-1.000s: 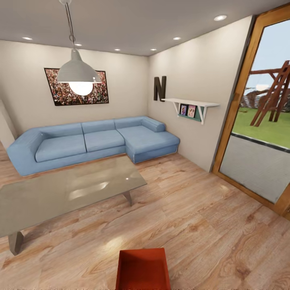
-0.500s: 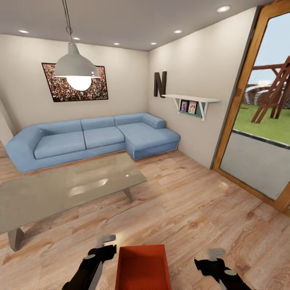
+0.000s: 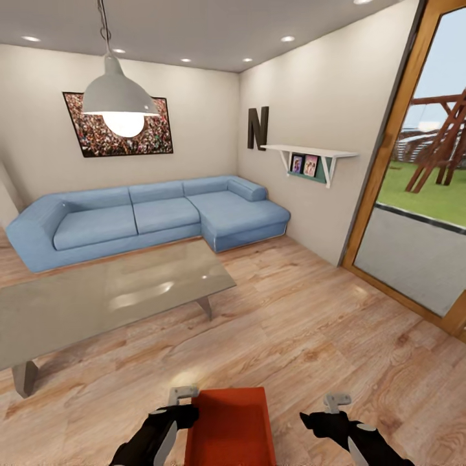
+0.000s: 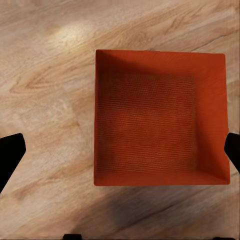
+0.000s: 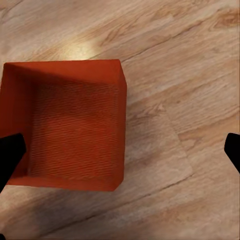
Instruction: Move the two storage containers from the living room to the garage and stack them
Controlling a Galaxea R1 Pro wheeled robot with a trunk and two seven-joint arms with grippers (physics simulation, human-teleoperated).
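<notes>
Flanking container point(image 3: 230, 427) | left claw point(image 4: 120, 150) released | right claw point(image 5: 120, 150) released | sofa point(image 3: 149, 217) head-view

We can read one sign: a large dark block letter "N" point(image 3: 257, 128) mounted on the pale side wall point(image 3: 310, 97), just above the white bracket shelf point(image 3: 310, 154). We make out no other readable text, labels or numbers on anything else here.
</notes>
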